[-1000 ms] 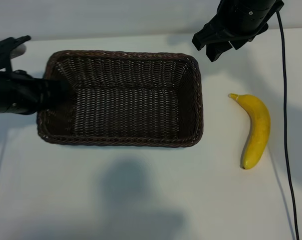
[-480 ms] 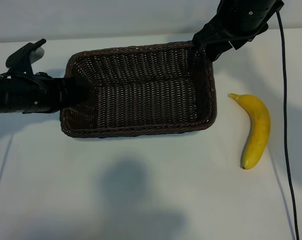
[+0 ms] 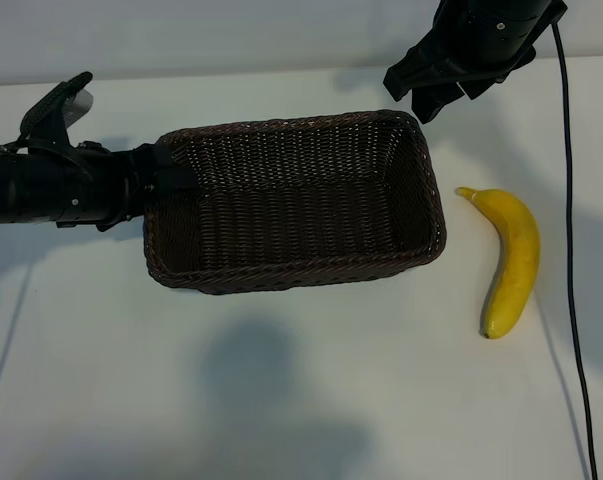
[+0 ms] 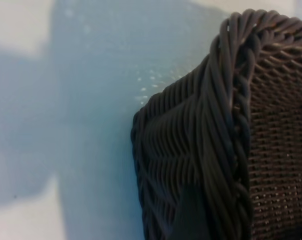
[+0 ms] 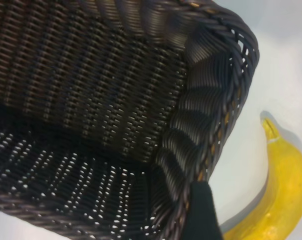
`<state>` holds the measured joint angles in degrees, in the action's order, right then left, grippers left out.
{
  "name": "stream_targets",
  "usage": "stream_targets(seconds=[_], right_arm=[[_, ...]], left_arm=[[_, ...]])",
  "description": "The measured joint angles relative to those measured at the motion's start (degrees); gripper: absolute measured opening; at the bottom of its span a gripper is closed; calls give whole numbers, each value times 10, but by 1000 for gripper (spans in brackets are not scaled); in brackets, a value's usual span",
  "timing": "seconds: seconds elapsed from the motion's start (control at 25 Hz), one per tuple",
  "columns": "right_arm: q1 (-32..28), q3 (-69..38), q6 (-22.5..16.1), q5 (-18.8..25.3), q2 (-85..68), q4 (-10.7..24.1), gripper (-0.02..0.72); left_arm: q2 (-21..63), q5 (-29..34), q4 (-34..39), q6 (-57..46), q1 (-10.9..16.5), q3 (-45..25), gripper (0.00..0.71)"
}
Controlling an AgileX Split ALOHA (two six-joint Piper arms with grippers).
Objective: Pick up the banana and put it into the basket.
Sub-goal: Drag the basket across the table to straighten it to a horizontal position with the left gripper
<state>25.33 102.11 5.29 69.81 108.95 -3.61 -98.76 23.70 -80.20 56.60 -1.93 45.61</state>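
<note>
The banana (image 3: 511, 260) lies on the white table to the right of the basket, apart from it, with its stem pointing to the far side. It also shows in the right wrist view as a banana (image 5: 286, 190) past the basket's corner. The dark woven basket (image 3: 291, 278) sits mid-table, slightly skewed, with nothing inside. My left gripper (image 3: 171, 172) is at the basket's left end wall, close against the basket (image 4: 226, 100) rim. My right gripper (image 3: 418, 98) hangs open above the far right corner of the basket (image 5: 216, 75), holding nothing; one of its fingers (image 5: 203, 212) shows.
A black cable (image 3: 567, 200) runs down the right side of the table, just beyond the banana. The table's far edge (image 3: 231, 75) lies close behind the basket. Bare white table spreads in front of the basket and banana.
The basket has slid to the right, closer to the banana, and turned slightly, with my left arm following it. The right arm and the banana have stayed put.
</note>
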Motion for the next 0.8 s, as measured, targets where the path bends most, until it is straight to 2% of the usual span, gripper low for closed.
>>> stream_targets(seconds=[0.16, 0.52, 0.64, 0.8], right_arm=[[0, 0, 0, 0, 0, 0, 538], [0, 0, -1, 0, 0, -2, 538], [0, 0, -1, 0, 0, -2, 538], [0, 0, -1, 0, 0, -2, 538]], left_arm=[[29, 10, 63, -51, 0, 0, 613], [122, 54, 361, -305, 0, 0, 608], [165, 75, 401, -331, 0, 0, 608], [236, 102, 410, -323, 0, 0, 607]])
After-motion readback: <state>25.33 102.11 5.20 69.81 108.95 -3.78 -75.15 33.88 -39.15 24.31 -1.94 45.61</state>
